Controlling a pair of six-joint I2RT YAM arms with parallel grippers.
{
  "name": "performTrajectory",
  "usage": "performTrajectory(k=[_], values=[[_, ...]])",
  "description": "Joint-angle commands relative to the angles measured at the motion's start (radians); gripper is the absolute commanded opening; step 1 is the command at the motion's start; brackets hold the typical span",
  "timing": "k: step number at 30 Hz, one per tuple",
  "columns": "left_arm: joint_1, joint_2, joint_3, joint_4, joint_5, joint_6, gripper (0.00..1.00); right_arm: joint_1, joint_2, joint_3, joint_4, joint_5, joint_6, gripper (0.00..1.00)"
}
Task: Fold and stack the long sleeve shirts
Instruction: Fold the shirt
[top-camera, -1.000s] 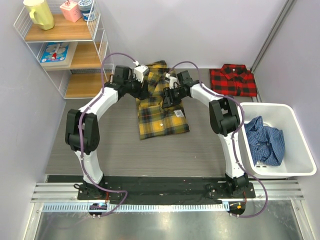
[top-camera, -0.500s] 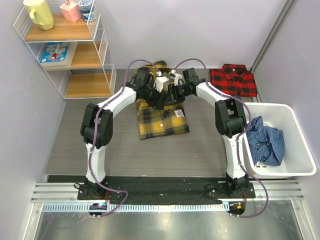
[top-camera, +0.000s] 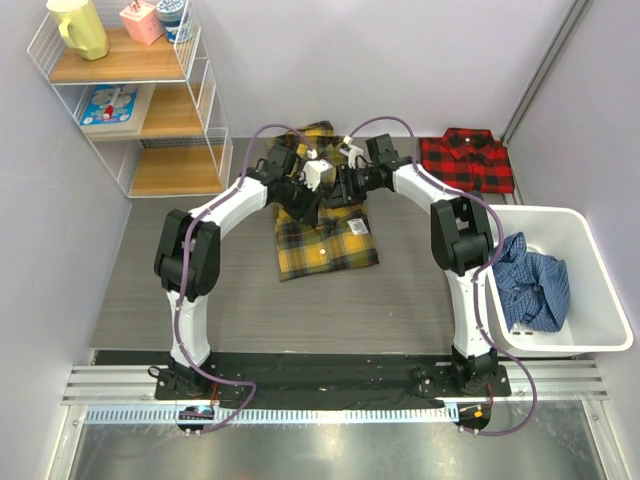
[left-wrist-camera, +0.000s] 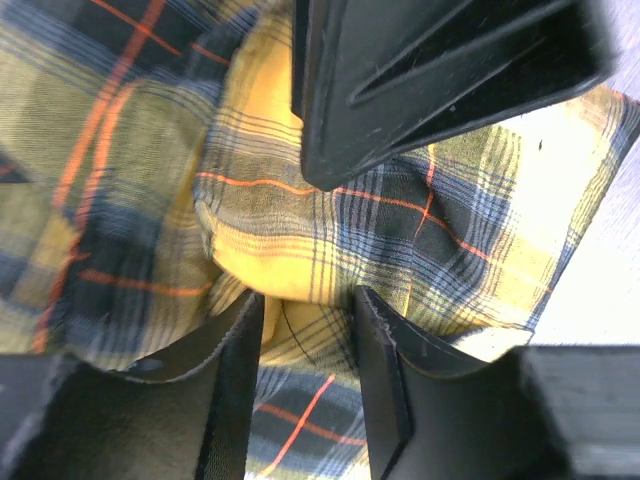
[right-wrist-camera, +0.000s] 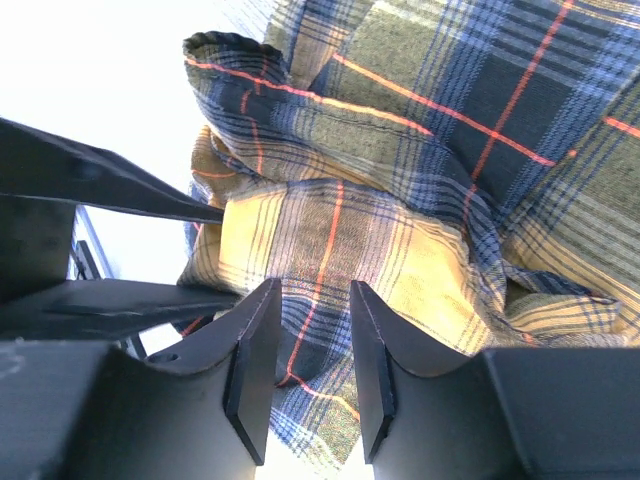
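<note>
Yellow shirt (top-camera: 325, 235) lies flat at 12 o'clock; red shirt (top-camera: 466, 162) folded at 2. Left gripper (left-wrist-camera: 305, 298) and right gripper (right-wrist-camera: 313, 288) are both narrow, with a cloth fold at the tips (pinched or not, cannot tell). Risks: the grippers sit very close and may collide; a shallow pinch may slip.

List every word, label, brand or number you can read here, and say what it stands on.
No text here can be read.
Flat blue-and-white item, middle board of the shelf rack: a printed picture, any lettering too small.
Pink carton, top board: print blurred.
White tag on the yellow shirt: too small to read.
</note>
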Motion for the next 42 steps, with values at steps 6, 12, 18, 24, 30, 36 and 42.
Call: performTrajectory(k=[6, 12, 18, 24, 30, 36, 42], values=[[0.016, -0.1, 0.038, -0.034, -0.077, 0.057, 0.26, 0.021, -0.023, 0.019, 0.045, -0.06, 0.002, 0.37], [0.016, -0.1, 0.041, -0.044, -0.076, 0.06, 0.12, 0.044, -0.017, 0.024, 0.05, -0.089, -0.02, 0.36], [0.045, -0.131, 0.015, 0.037, -0.079, -0.032, 0.29, 0.061, 0.066, 0.062, -0.004, 0.003, -0.109, 0.35], [0.071, -0.118, 0.018, -0.004, -0.05, -0.109, 0.51, 0.021, 0.138, 0.11, 0.016, 0.271, -0.106, 0.35], [0.088, -0.08, 0.017, -0.046, -0.036, -0.144, 0.56, -0.027, 0.019, 0.047, 0.056, 0.083, -0.045, 0.46], [0.164, -0.115, -0.034, -0.038, 0.076, -0.207, 0.63, -0.129, -0.15, -0.022, -0.1, -0.011, -0.138, 0.59], [0.122, -0.129, -0.065, -0.083, 0.193, -0.092, 0.6, -0.154, -0.139, -0.086, -0.312, -0.036, -0.318, 0.51]])
